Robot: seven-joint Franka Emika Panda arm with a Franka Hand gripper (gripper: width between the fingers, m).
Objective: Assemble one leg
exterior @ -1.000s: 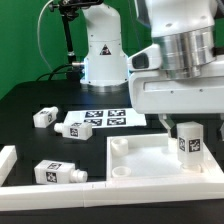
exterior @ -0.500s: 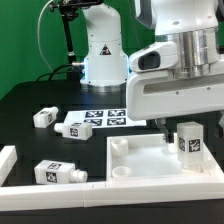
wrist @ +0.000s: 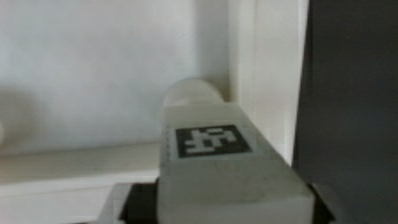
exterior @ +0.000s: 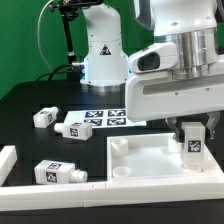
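The leg [exterior: 191, 142] is a small white post with a black-and-white tag. It stands upright in the corner of the large white panel [exterior: 140, 160] nearest the exterior view's right. My gripper [exterior: 193, 133] is down over it, one finger on each side, closing on the leg. In the wrist view the leg [wrist: 222, 150] fills the space between the jaws, with its tag facing the camera and the panel's raised rim [wrist: 267, 60] beside it.
Three loose legs lie on the black table at the exterior view's left, one farther back [exterior: 43, 117], one in the middle and one nearer [exterior: 57, 171]. The marker board [exterior: 100, 121] lies behind the panel. A white rail [exterior: 8, 165] borders the left and front. The robot base [exterior: 103, 55] stands at the back.
My gripper has turned in place over the leg and is closing around it. The leg has turned in its corner; the other parts have not moved.
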